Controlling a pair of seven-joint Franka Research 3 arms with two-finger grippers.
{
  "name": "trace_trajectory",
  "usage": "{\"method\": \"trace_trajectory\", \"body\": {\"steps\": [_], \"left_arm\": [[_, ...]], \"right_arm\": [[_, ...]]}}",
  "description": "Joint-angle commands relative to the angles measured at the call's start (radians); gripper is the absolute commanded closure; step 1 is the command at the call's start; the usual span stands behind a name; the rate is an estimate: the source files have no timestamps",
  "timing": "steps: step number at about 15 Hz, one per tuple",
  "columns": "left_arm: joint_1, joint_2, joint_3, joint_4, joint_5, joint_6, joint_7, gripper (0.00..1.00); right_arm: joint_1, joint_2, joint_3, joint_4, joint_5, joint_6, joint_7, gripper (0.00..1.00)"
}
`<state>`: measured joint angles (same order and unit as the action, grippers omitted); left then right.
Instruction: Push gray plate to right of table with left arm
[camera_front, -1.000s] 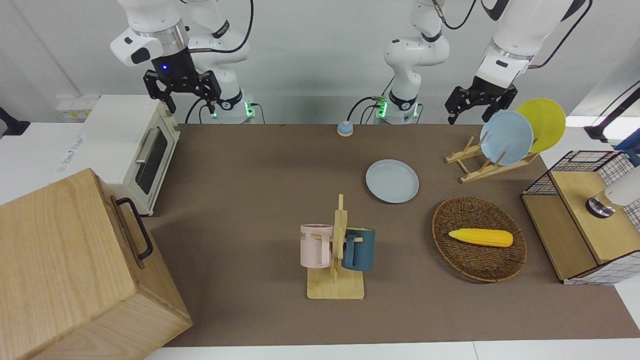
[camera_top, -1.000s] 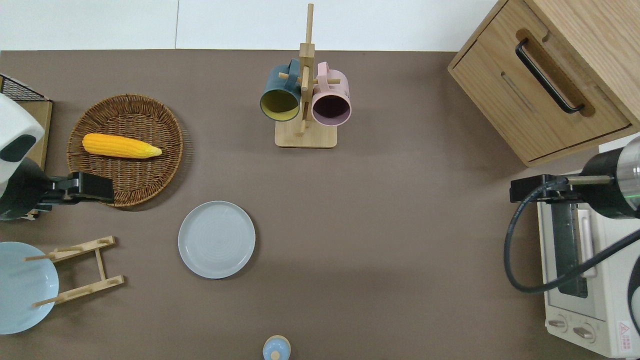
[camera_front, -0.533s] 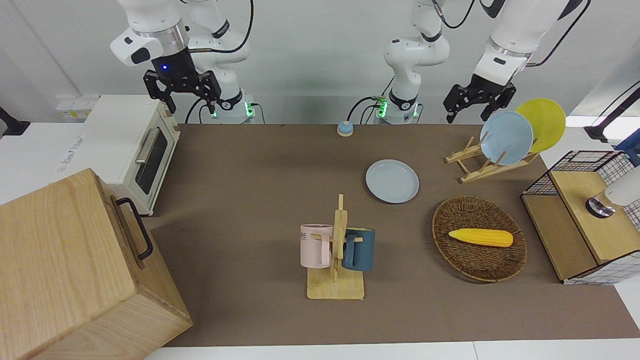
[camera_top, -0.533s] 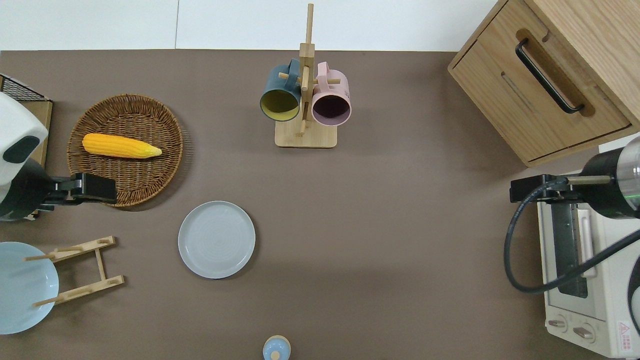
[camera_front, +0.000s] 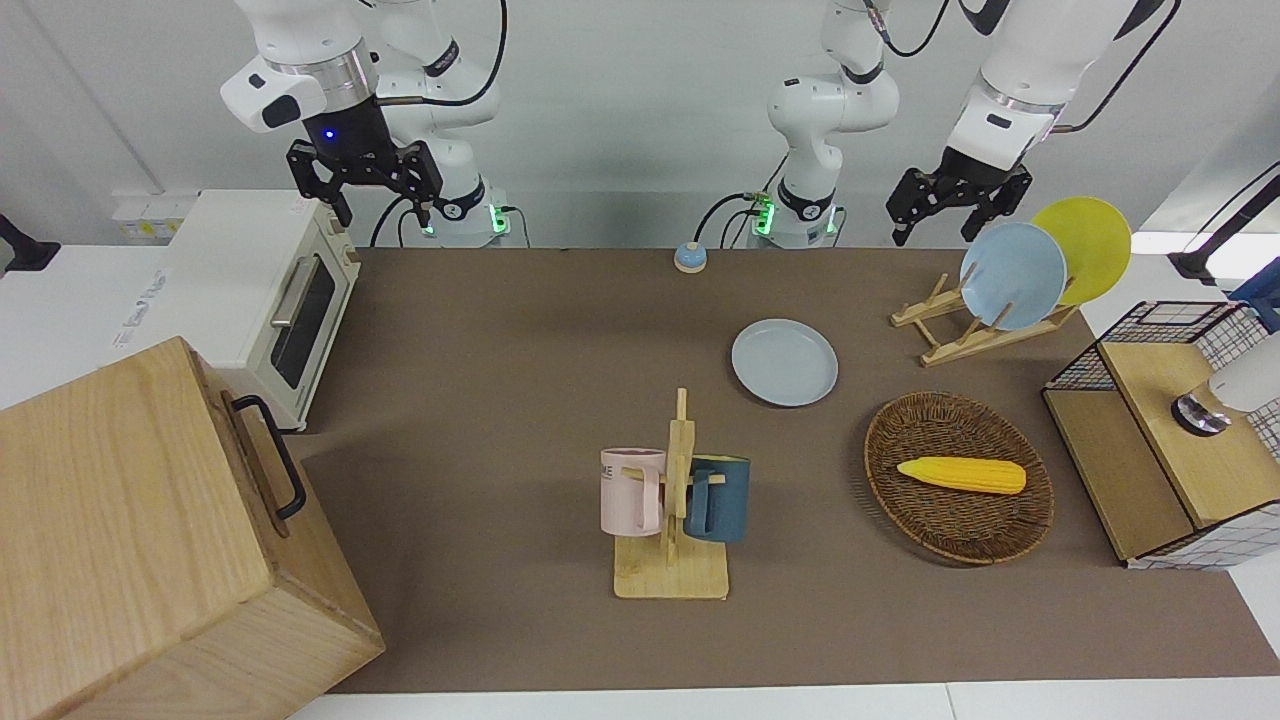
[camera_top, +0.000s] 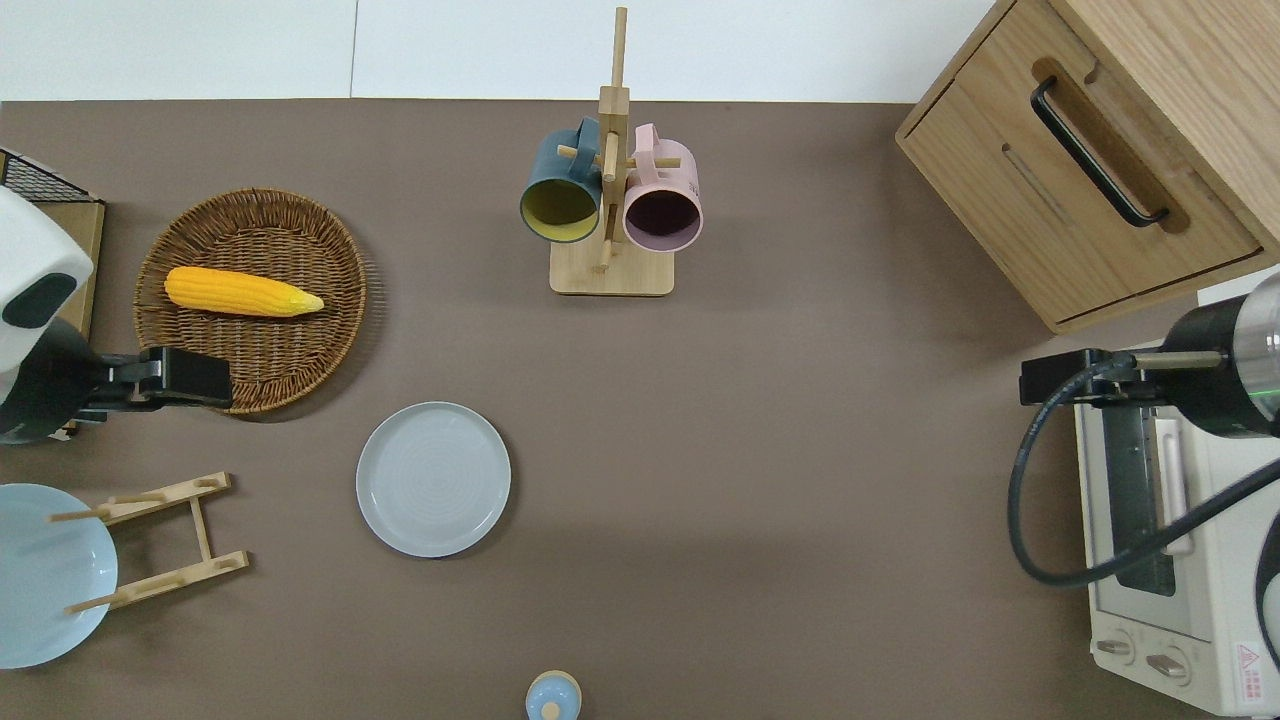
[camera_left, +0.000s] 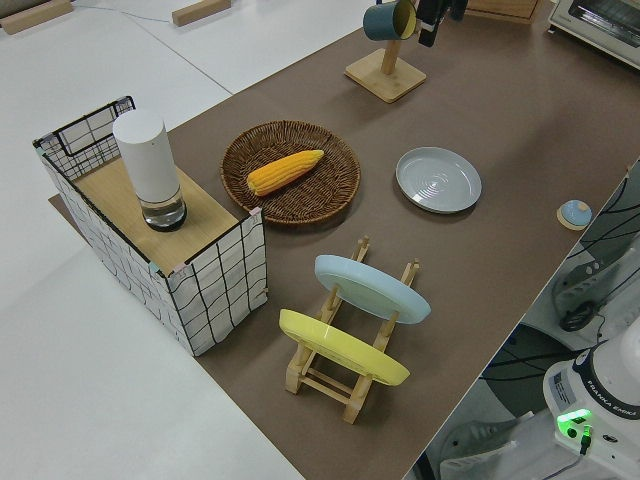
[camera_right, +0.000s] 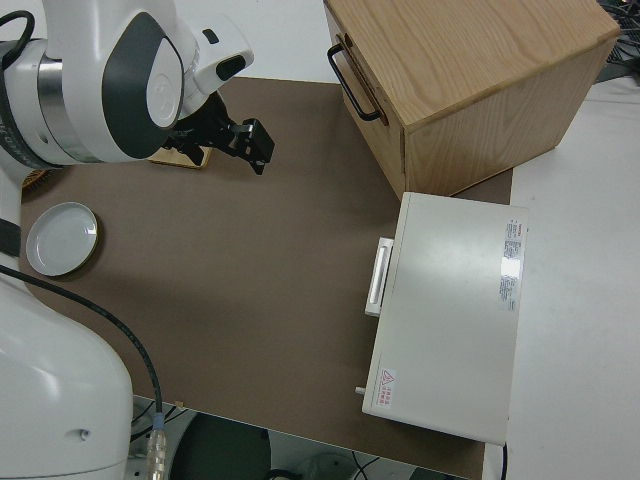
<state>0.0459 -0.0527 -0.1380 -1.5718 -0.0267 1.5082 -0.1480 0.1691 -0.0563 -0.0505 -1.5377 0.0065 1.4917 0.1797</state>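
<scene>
One gray plate is laid flat on the bench, untouched. Left gripper is held aloft, tilted, fingers apparently spread; right arm is parked.

Front and overhead cameras wide on the table, sharing the gray plate.

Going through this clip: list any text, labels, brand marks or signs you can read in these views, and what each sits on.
"FRANKA EMIKA": on the arm base in the left side view.
Red warning triangle sticker, its small print unreadable: on the toaster oven.
Printed label on the oven's top: too small to read.
Lettering on the pink mug: partly hidden, unreadable.
</scene>
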Motion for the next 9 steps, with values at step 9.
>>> {"method": "trace_trajectory", "body": {"steps": [9], "left_arm": [[0.008,-0.047,0.0,-0.336,0.008,0.227,-0.005,0.0]], "right_arm": [[0.006,0.006,-0.005,0.01,0.0,-0.011,-0.002,0.005]]}}
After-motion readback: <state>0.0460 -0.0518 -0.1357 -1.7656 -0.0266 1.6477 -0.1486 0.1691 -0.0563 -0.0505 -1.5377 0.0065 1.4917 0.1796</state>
